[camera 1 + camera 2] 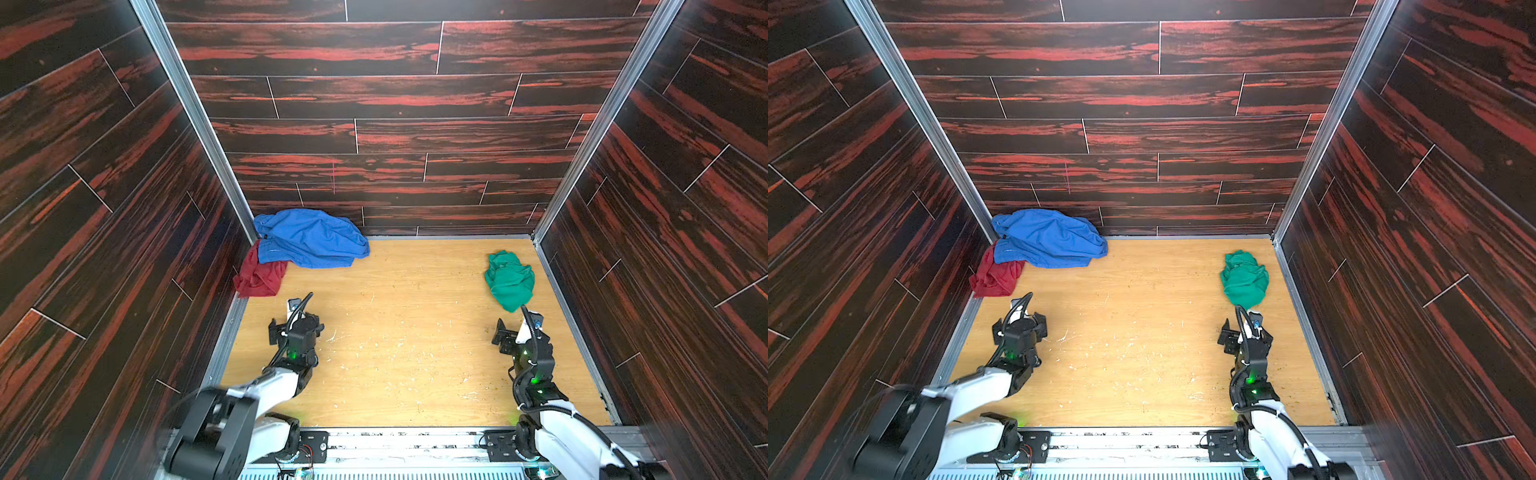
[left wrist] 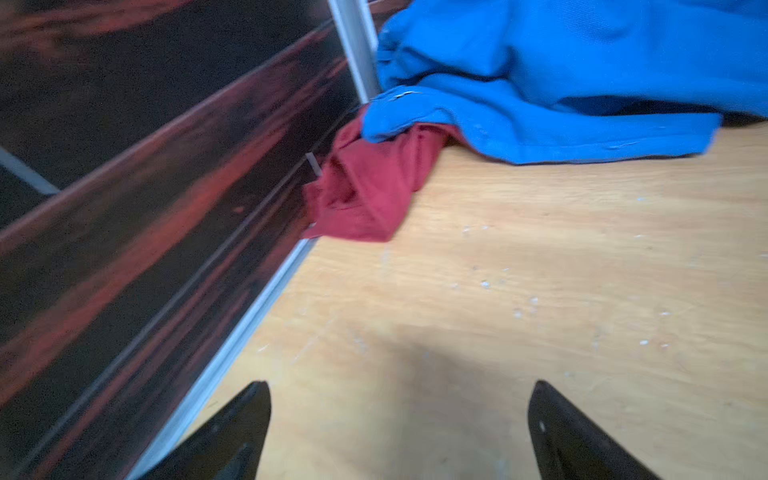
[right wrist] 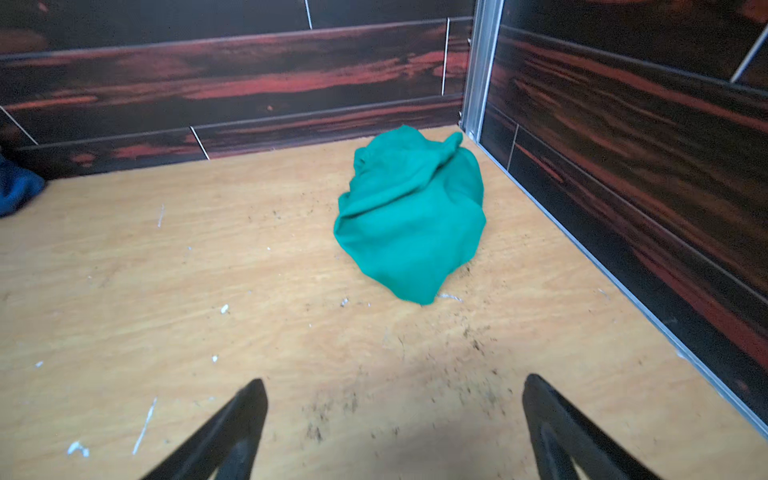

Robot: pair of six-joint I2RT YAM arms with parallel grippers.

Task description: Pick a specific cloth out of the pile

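The green cloth [image 1: 510,280] [image 1: 1245,280] [image 3: 411,216] lies crumpled on its own on the wooden floor, near the far right corner. The pile [image 1: 299,249] [image 1: 1038,249] sits in the far left corner, with a large blue cloth [image 2: 540,83] draped over a dark red one [image 2: 370,191]. My right gripper [image 1: 519,328] [image 1: 1246,330] [image 3: 394,378] hangs open just short of the green cloth, with nothing between its fingers. My left gripper [image 1: 296,320] [image 1: 1019,322] [image 2: 400,383] is open and empty, a short way in front of the red cloth.
Dark red-streaked wood-pattern walls [image 1: 395,137] close in the back and both sides, with metal rails along the floor edges [image 3: 623,286]. The light wooden floor [image 1: 407,345] is scuffed with white flecks. Both arm bases sit on a metal rail [image 1: 415,440] at the front.
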